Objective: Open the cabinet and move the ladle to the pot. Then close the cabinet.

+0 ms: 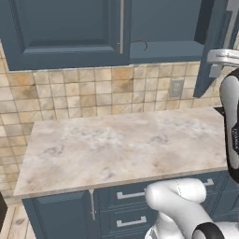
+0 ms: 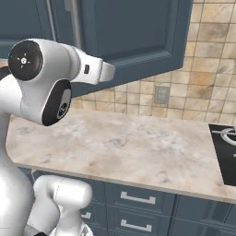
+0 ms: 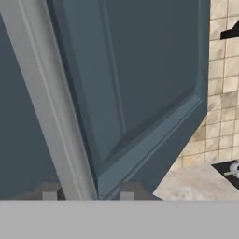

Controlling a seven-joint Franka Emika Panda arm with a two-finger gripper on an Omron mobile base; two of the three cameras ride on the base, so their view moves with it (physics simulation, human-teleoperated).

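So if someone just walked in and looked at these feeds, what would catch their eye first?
Probably the cabinet: its right door stands swung open, and in the hand view the gripper has a fingertip on either side of that door's silver bar handle. Next, the big white arm crowding the right base view. In the opened cabinet, a thin curved dark thing, maybe the ladle's handle, peeks out.

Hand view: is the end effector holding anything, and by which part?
The end effector straddles the silver bar handle of the open cabinet door, one fingertip on each side. Whether it truly clamps the bar cannot be told.
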